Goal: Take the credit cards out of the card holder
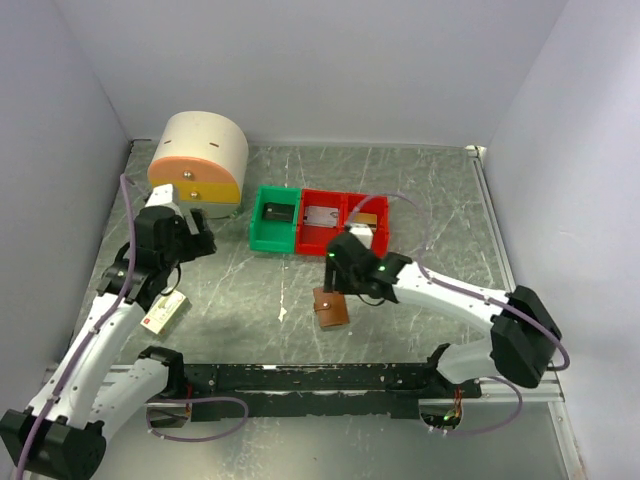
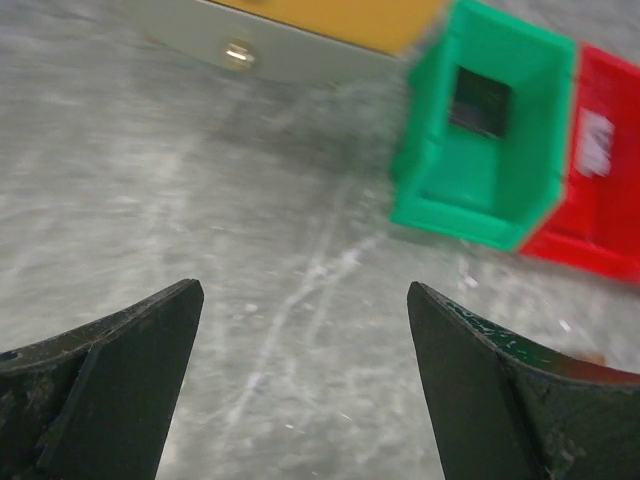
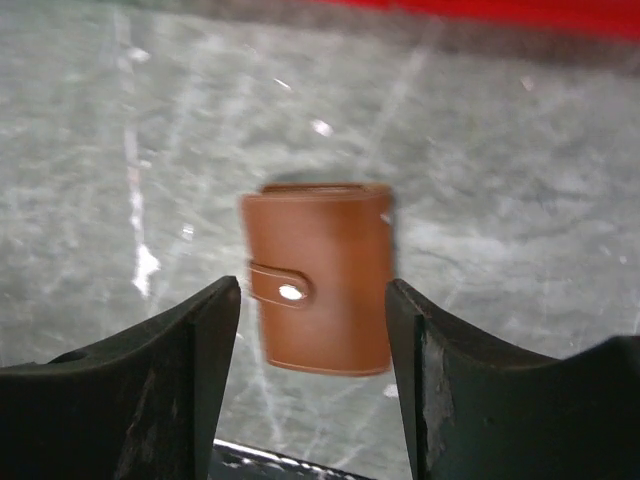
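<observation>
Hovering above the flat brown leather card holder [image 3: 320, 285], snapped shut nearside of the red bins [image 1: 345, 200], the right gripper [image 3: 312, 292] stands unclenched, jaws flanking its long edges; the left gripper [image 2: 302, 292], spread wide, is farther off.

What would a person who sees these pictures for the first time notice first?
The brown card holder, closed by its snap tab, shows between the open right fingers, near the middle of the table. Behind it one green bin and two red bins stand in a row, and a big round cream drum with an orange and yellow face sits at the far left.
</observation>
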Motion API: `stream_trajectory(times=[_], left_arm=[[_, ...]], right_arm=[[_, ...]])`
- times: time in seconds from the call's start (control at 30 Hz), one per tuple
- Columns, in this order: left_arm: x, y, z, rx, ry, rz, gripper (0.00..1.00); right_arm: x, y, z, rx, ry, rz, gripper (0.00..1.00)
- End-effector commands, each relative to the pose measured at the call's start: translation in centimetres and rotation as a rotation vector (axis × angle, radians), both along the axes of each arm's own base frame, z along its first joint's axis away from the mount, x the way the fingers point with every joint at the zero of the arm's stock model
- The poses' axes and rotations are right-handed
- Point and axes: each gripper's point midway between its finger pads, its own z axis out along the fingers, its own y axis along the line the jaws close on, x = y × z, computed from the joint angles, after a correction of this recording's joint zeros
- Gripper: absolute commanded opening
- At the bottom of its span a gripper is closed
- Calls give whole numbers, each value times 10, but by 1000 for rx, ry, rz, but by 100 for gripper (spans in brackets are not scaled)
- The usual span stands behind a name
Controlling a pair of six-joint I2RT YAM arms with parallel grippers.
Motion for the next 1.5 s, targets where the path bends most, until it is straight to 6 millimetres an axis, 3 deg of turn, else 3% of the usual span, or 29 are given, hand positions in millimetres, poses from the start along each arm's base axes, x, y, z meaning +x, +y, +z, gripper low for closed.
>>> stream_trajectory(times=[0.0,0.1,0.13,0.37,0.63,0.93,1.17,1.3,1.47], left_arm=[[0,-83,-11,-260,23,-382,95],[-7,-117,-21,-364,65,-498,98],[-12,-132,-25,-365,85,-540,94],[-44,-210,-55,-259,215,-721,87],[-75,-264,-95,-15,314,-793,84],[-92,-302,-141,179,443,-851,71],[-89,-308,-160,235,484,-820,69],[-83,-307,-162,288,482,-802,63],[-79,-314,-152,286,442,-802,63]], right_arm=[[-10,-4,-18,278,138,-9,60],[-15,-13,-26,361,152,-27,60],[-16,-11,-25,395,148,-21,61],[-24,-18,-55,403,228,-79,57],[-27,-32,-69,391,235,-148,51],[-32,-36,-77,445,245,-195,40],[-37,-41,-81,501,255,-227,38],[-42,-40,-85,535,276,-225,37],[-44,-39,-88,551,292,-228,38]])
